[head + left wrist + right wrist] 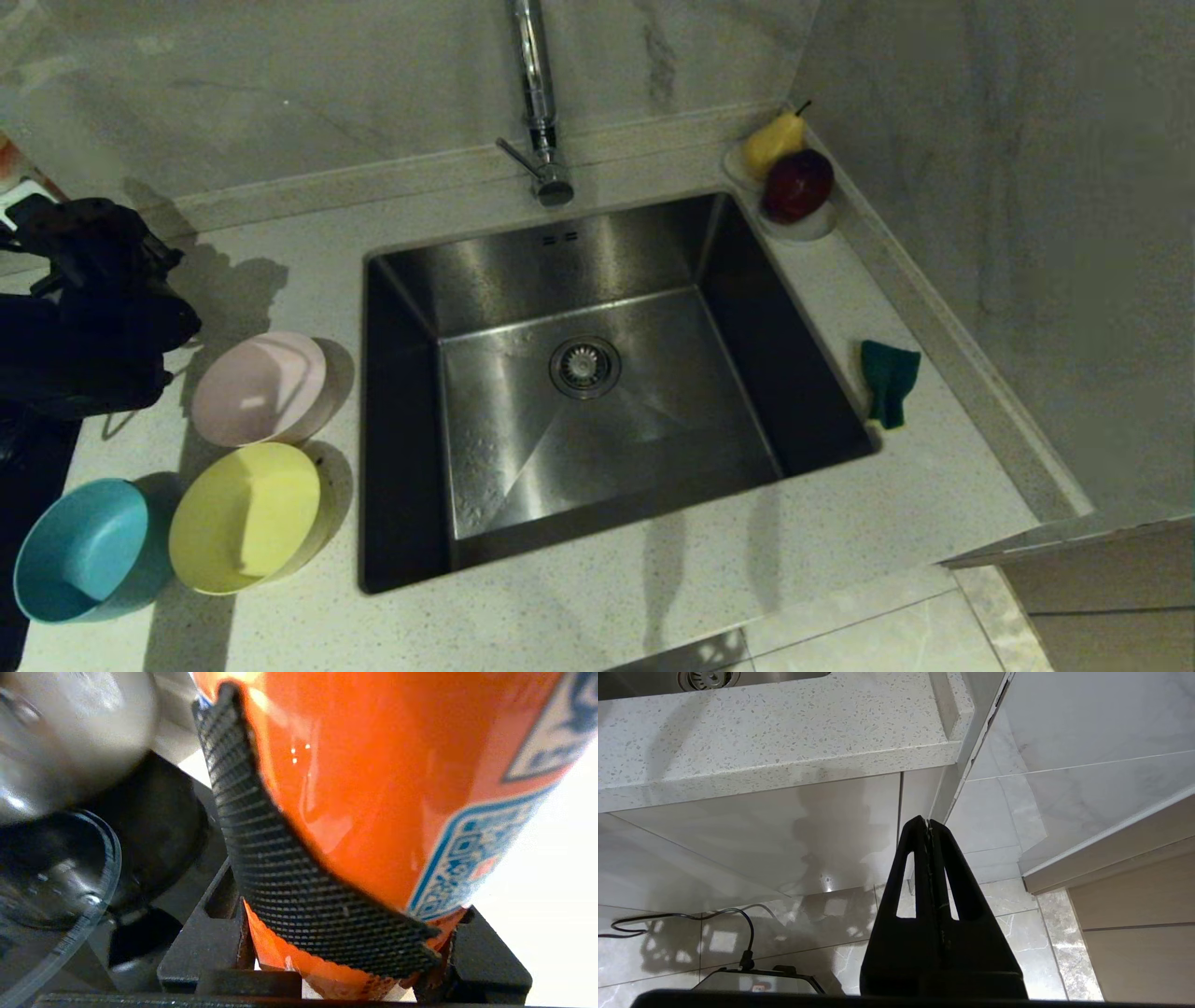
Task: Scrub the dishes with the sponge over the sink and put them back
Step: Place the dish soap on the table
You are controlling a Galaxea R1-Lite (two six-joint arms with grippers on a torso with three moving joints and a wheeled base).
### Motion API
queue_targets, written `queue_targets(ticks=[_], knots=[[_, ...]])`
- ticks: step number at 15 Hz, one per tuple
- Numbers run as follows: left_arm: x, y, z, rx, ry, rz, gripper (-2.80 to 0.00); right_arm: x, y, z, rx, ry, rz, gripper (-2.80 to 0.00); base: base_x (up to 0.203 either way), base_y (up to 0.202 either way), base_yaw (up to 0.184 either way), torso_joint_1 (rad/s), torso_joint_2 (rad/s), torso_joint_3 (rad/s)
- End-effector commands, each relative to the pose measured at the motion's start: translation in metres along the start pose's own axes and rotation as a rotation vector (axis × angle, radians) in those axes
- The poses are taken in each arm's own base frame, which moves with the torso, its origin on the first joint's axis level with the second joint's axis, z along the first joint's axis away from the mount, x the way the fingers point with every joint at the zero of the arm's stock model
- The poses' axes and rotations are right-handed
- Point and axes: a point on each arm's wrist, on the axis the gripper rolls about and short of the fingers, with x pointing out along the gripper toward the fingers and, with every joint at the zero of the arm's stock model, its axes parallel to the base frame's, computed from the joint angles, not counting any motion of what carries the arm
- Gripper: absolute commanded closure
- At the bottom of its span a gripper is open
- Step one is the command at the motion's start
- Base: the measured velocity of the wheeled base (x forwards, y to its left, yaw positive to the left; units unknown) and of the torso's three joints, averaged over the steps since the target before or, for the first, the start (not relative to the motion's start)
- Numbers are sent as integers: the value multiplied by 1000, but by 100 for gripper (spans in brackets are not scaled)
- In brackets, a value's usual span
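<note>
Three bowls stand on the counter left of the sink: pale pink, yellow and light blue. The green sponge lies on the counter right of the basin. My left gripper hangs at the far left, behind the pink bowl. In the left wrist view its ribbed finger pad bends round a glossy orange container with a blue and white label, shut on it. My right gripper hangs shut and empty out past the counter's front edge.
A tall chrome faucet rises behind the basin. A small white dish with a pear and a red apple sits in the back right corner. A black cooktop borders the bowls at left. A wall closes off the right side.
</note>
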Motion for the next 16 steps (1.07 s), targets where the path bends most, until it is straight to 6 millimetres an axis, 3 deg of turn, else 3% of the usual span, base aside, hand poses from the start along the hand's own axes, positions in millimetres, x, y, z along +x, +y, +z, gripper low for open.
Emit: queue_targets(ticks=[1,5,10,16], knots=[[1,-3,-20,13,22,5,0,0,0,0,0,-1,1,0,0,0,0,0,0,0],[3,-10,-28,3,12,26,0,0,0,0,0,1,1,0,0,0,0,0,0,0],[7,-17,-16,-28,-27,17,0,0,0,0,0,0,1,0,0,0,0,0,0,0],[10,-25,-16,-37,-45,5,0,0,0,0,0,0,1,0,0,0,0,0,0,0]])
